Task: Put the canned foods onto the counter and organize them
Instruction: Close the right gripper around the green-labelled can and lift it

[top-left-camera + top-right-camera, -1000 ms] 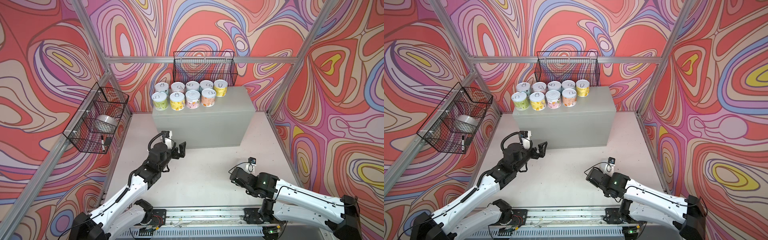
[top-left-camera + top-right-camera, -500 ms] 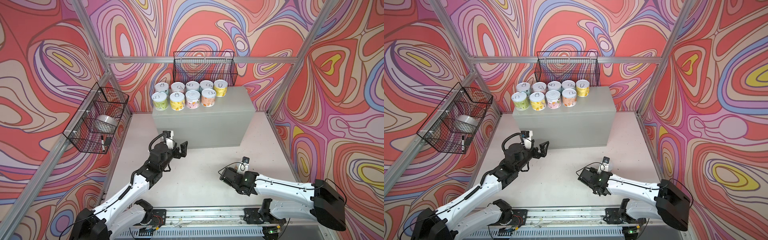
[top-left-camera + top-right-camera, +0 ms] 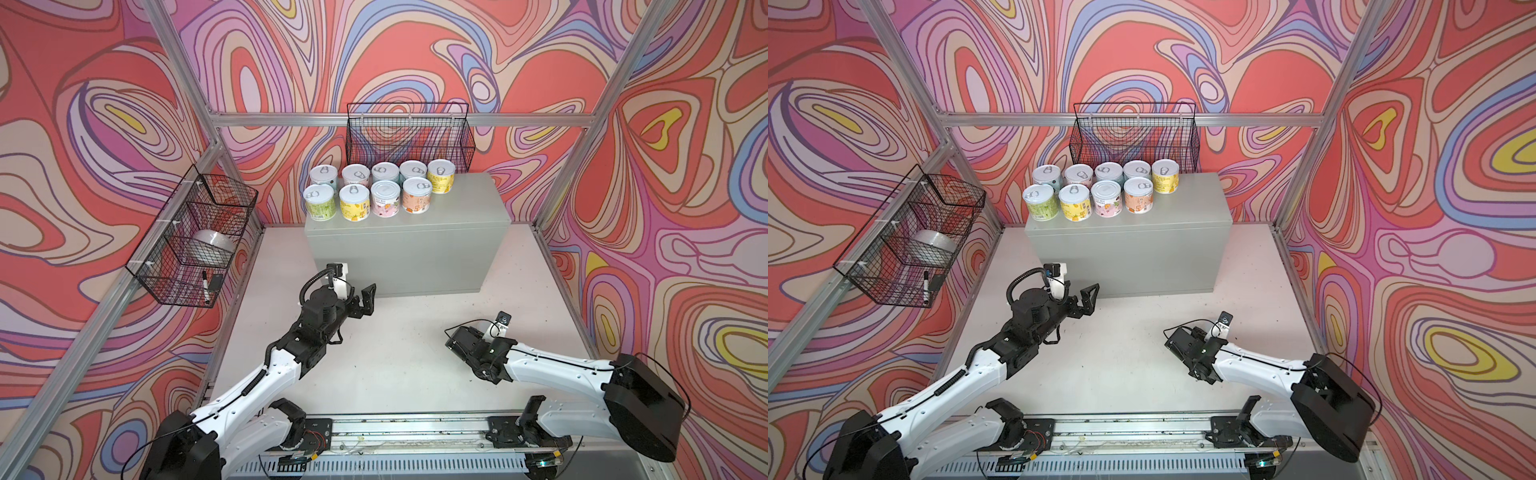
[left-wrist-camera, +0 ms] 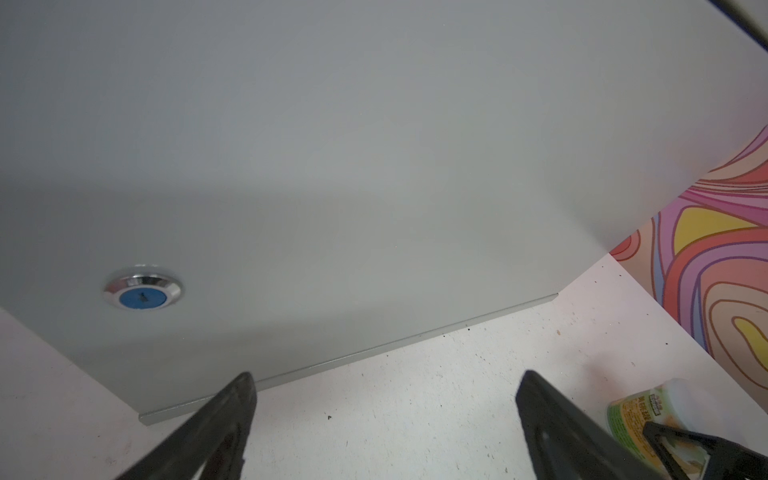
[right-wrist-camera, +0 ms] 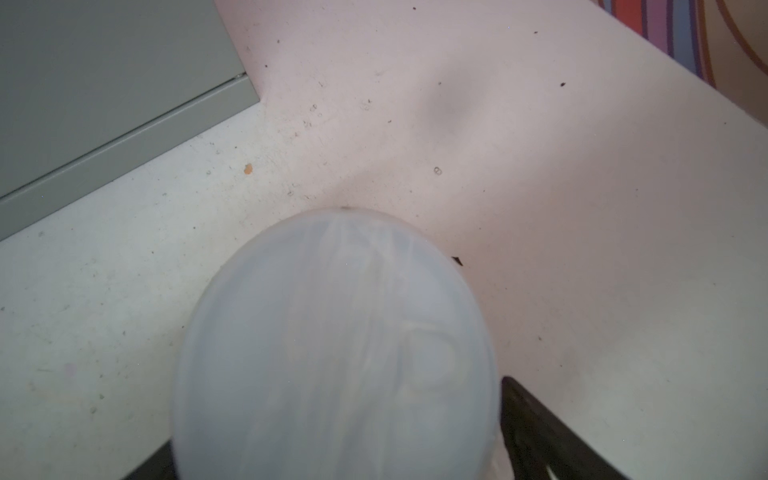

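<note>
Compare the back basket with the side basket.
The back basket hangs on the rear rail above the counter; the side basket hangs on the left rail. The back basket is one long bin; the side basket is split into compartments. The back basket looks empty; the side basket holds a silver roll and a marker. Both are black wire.

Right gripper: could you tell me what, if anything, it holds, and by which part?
The right gripper flanks the sides of a short cylindrical can with a pale translucent lid; whether it actually clamps it cannot be told.
</note>
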Tool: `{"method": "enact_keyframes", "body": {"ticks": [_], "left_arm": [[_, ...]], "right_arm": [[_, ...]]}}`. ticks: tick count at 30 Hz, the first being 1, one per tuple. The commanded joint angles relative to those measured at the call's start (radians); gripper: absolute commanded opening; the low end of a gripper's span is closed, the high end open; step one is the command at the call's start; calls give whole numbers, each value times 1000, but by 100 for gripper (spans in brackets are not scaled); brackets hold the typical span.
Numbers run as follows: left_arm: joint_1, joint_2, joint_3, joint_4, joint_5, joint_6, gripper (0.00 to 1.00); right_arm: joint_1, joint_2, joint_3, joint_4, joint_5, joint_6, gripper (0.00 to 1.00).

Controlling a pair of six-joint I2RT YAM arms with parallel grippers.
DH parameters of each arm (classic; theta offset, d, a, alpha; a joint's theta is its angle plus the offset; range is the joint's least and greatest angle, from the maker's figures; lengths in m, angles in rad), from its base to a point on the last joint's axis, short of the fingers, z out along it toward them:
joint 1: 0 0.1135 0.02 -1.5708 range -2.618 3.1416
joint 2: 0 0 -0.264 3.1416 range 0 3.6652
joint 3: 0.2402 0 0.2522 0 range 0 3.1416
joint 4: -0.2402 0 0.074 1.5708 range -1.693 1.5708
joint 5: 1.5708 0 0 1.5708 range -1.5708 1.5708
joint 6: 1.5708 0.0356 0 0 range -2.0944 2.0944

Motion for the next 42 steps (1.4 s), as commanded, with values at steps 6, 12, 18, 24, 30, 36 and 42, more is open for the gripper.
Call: {"method": "enact_keyframes", "body": {"ticks": [6, 12, 18, 24, 30, 36, 42], "left_arm": [[-4, 14, -8, 45, 21, -27, 100], [-4, 4, -17, 36, 10, -22, 100], [-5, 58, -11, 59, 42, -38, 99], [-4, 26, -23, 50, 27, -46, 99], [-5, 20, -31, 47, 23, -36, 100], [-4, 34, -33, 59, 27, -32, 100], [-5, 64, -28, 75, 38, -38, 100]], "right_arm": [[-51, 182, 82, -20, -17, 78, 92], [-52, 161, 28, 39, -7, 127, 89], [-58, 257, 88, 51, 30, 104, 87], [-81, 323, 143, 35, 26, 81, 84], [-87, 364, 185, -27, 29, 128, 81], [-88, 377, 199, -63, 35, 173, 76], [-87, 410, 223, -102, 51, 166, 26]]}}
